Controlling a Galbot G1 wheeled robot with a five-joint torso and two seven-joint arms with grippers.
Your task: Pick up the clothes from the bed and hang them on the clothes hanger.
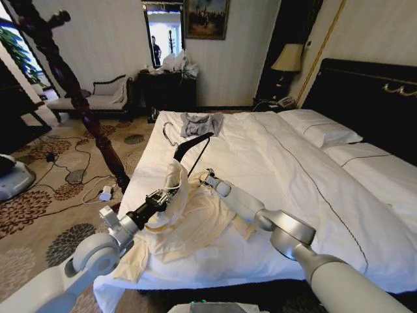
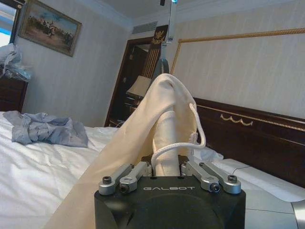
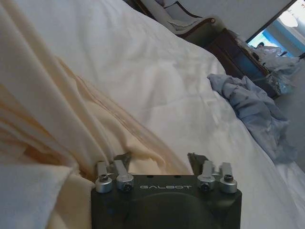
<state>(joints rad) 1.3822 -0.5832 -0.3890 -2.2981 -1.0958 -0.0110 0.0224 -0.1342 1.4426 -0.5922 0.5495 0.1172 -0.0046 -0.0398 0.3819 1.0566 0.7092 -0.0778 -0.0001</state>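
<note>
The black clothes hanger (image 1: pixel 193 149) stands tilted above the near corner of the bed (image 1: pixel 306 176), its lower end buried in the cream shirt (image 1: pixel 189 218), so where it is gripped is hidden. The shirt is thin, crumpled and partly lifted, the rest heaped on the white sheet and spilling over the bed's edge. The left gripper (image 1: pixel 168 193) has its fingers closed on a raised fold of it, a white cord looping past. The right gripper (image 1: pixel 207 177) lies low against the fabric, fingers apart. A grey-blue garment (image 1: pixel 201 123) lies farther up the bed.
</note>
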